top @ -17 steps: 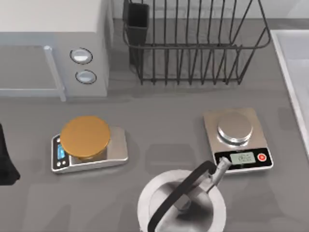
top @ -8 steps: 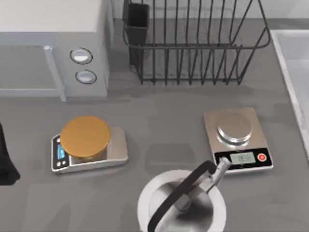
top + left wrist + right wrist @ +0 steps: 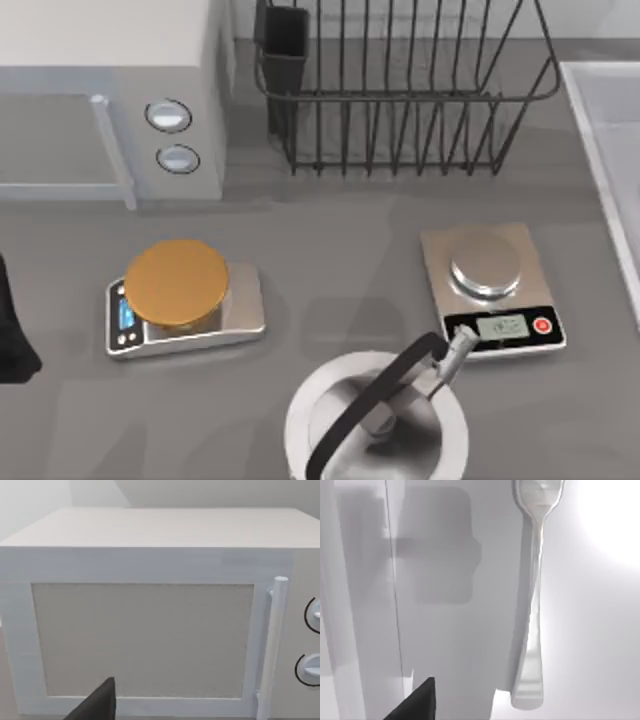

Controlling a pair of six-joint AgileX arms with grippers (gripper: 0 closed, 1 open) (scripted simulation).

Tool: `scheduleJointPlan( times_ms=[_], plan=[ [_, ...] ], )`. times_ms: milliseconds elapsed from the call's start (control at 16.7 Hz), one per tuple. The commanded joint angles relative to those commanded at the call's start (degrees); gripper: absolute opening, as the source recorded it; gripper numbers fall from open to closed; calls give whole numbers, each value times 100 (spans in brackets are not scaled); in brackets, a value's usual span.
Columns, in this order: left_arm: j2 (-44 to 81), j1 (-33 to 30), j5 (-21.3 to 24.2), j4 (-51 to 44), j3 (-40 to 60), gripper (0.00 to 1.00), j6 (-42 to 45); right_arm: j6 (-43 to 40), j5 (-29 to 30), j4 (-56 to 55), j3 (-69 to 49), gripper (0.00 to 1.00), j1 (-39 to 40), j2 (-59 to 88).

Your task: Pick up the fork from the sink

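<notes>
Fork (image 3: 532,605), a slim shiny silver metal utensil with a long flat handle widening to a rounded end, lies flat on the pale floor of the sink in the right wrist view, and nothing touches it. A dark fingertip (image 3: 417,702) of the right end effector shows at the edge of that view, apart from the fork; whether this end effector is spread or closed I cannot tell. The pale grey-white rectangular sink (image 3: 600,150) with its lighter raised rim sits at the right edge of the grey surface (image 3: 340,260) in the top view. The left arm (image 3: 12,330) is parked at the left edge of the surface; its wrist view shows one dark fingertip (image 3: 97,705) before a white boxy microwave (image 3: 150,615), and I cannot tell that end effector's state either. Between the two sides stand a silver kitchen scale topped by an orange disc (image 3: 180,295), a second silver scale with a steel platter (image 3: 490,285), a round steel pot with a black curved handle (image 3: 375,425), and, behind them, a black wire dish rack (image 3: 400,90).
</notes>
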State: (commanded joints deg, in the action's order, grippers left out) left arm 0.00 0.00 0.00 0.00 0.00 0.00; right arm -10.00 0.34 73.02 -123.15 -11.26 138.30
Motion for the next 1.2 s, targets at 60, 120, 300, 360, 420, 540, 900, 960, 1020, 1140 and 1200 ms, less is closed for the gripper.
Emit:
scheduleJointPlan(
  times_ms=[60, 120, 300, 360, 420, 540, 900, 960, 1020, 1140, 1200],
  plan=[
    [0, 0, 0, 0, 0, 100, 0, -11, 0, 79, -134, 100, -12, 152],
    [0, 0, 0, 0, 0, 100, 0, -18, 0, 128, -217, 100, -20, 246],
    [0, 0, 0, 0, 0, 100, 0, -21, 0, 148, -250, 100, -23, 285],
    [0, 0, 0, 0, 0, 100, 0, -21, 0, 148, -250, 100, -23, 285],
    [0, 0, 0, 0, 0, 100, 0, -17, 1, 138, -235, 100, 11, 282],
    [0, 0, 0, 0, 0, 100, 0, -16, 1, 46, -169, 100, 11, 322],
    [0, 0, 0, 0, 0, 100, 0, -8, 9, -1401, 623, 100, -3, 902],
    [0, 0, 0, 0, 0, 100, 0, -7, 10, -1693, 775, 100, -6, 1018],
    [0, 0, 0, 0, 0, 100, 0, -6, 12, -1945, 914, 100, -9, 1128],
    [0, 0, 0, 0, 0, 100, 0, -4, 14, -2274, 1124, 100, -14, 1301],
    [0, 0, 0, 0, 0, 100, 0, -4, 14, -2347, 1176, 100, -15, 1348]
  ],
)
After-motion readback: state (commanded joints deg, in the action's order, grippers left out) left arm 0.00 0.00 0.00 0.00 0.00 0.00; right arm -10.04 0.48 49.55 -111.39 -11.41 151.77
